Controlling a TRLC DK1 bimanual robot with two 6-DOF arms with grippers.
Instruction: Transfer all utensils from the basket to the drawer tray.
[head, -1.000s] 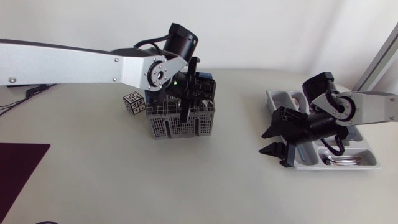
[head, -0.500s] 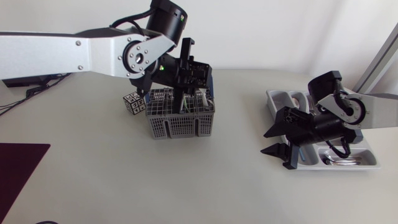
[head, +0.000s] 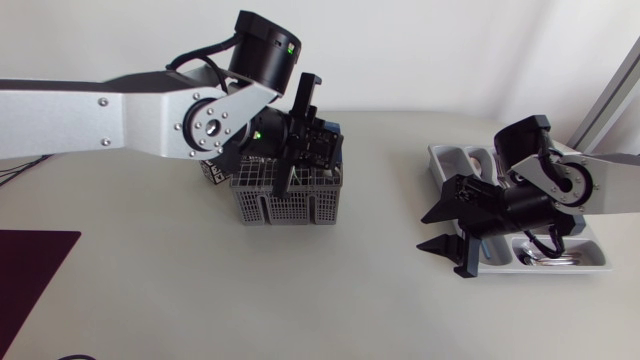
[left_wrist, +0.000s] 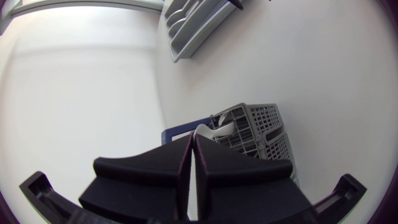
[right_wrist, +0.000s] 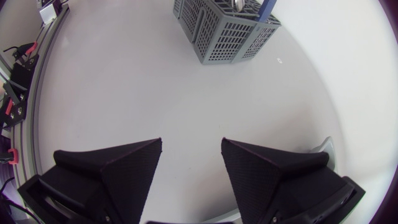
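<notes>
Left arm extends from the side to the grey mesh basket (head: 290, 205) near the counter's (head: 150, 290) middle. Its pincer (head: 288, 185) points down at the basket's top and is clenched, the fingers (left_wrist: 236, 171) pressed together along a thin seam. Whether they grip anything cannot be told.

In the left wrist view a pale utensil (left_wrist: 214, 130) stands in a basket compartment just ahead of the fingertips. The right wrist view shows a blue handle (right_wrist: 266, 9) rising from the basket.

Right pincer (head: 425, 232) is released, fingers wide apart over bare counter, just beside the grey drawer tray (head: 437, 155). Silver utensils (head: 550, 260) lie in the tray's near compartment. Basket and tray stand well apart.

Any print on arms or tray is too small to read.
</notes>
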